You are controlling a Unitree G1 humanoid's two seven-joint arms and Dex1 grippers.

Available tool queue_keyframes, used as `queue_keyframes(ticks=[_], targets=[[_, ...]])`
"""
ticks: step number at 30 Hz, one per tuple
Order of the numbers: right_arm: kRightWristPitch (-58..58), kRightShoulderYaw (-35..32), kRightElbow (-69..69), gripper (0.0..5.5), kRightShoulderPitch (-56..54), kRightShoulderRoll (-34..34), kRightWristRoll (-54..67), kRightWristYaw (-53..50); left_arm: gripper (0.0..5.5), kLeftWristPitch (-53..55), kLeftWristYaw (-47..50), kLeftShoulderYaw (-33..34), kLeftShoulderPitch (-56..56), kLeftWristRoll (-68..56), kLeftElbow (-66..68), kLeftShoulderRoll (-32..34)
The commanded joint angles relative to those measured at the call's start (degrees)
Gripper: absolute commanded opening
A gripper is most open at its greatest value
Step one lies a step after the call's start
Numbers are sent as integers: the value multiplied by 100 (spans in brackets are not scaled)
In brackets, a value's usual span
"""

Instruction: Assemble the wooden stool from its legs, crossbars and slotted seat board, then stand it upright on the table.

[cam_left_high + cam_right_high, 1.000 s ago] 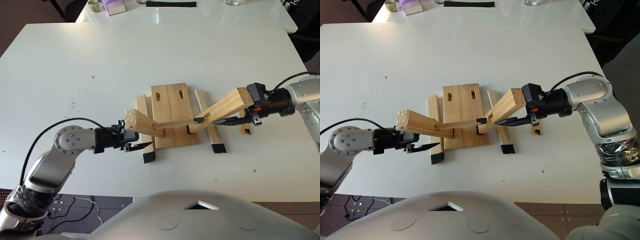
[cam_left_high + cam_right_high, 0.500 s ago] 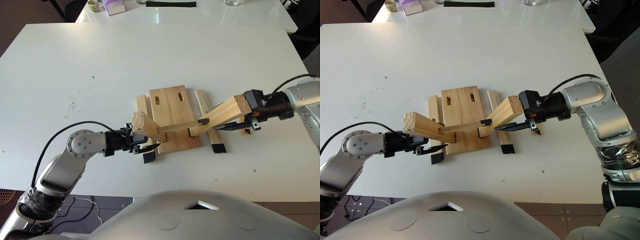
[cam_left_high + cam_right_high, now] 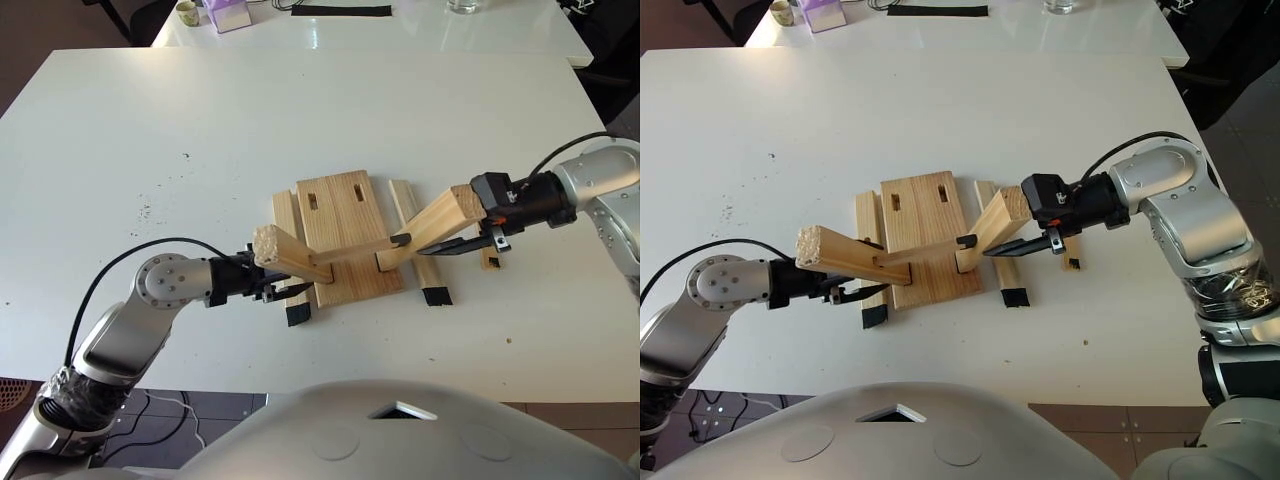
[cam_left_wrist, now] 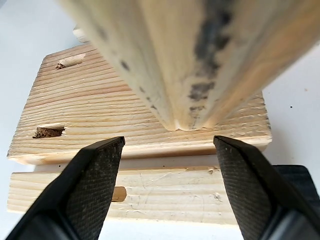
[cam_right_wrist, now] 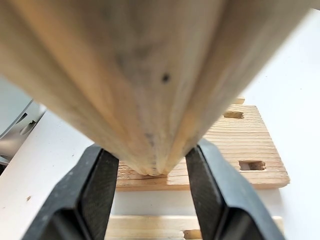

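- Got the board (image 3: 345, 215) lying flat around the middle of the tabletop (image 3: 200, 120), two slots toward the far edge.
- Got the left jaws part open around a leg (image 3: 288, 257), up off the tabletop over the board's near left corner, rough-cut end out to the left.
- Got the right jaws clenched on a second leg (image 3: 445, 215), slanting down toward the board's near right corner.
- From the right wrist cam, both pads pressed flat against that second leg's sides.
- Spotted the crossbar (image 3: 350, 251) bridging those two legs, hanging just above the board's near edge. Can't tell how far seated at either end.
- Also a spare leg (image 3: 286, 215) flat on the tabletop just beside the board's left edge, black cap toward the near side.
- Another spare leg (image 3: 404, 200) just beside the right edge, same way round.
- Short wood scrap (image 3: 489, 262) lying under the right jaws, mostly hidden.
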Motion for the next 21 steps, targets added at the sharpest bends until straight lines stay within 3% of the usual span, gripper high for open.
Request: queue_keyframes(ticks=[1,5,10,16,21], targets=[[230,977,8,199,376,81,-901,-14,331,-104,-171,-106,-419,-298,-142,-239],[239,893,-63,199,501,48,-783,-79,331,20,-596,734,-246,-1076,271,-7],[195,930,-47,199,530,50,-782,-189,331,681,-867,1597,-852,-2098,1063,52],[155,1026,-9,199,452,93,-801,-268,331,990,-772,1685,-1593,-2449,1537,-106],[-21,1110,157,199,376,86,-932,-224,313,1889,-934,1426,-3114,-3441,1782,-744]])
